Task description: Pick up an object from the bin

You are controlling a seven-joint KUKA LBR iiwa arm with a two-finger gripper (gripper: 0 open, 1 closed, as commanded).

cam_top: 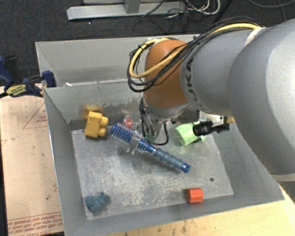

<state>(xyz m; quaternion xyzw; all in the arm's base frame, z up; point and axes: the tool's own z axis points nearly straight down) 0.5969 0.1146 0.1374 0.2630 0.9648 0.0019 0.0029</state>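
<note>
Hangs with gripper (149, 135) over blue bottle brush (164, 157) lying diagonally, bristles upper-left, handle lower-right; cannot tell how open.

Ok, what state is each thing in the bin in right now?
Blue brush: lying flat, mid-bin.
Gripper: low over the brush's middle.
Yellow block: resting at the back wall.
Green piece: partly under the arm.
Orange cube: alone near the front wall.
Blue-grey lump: lying in the view's lower left.
</note>
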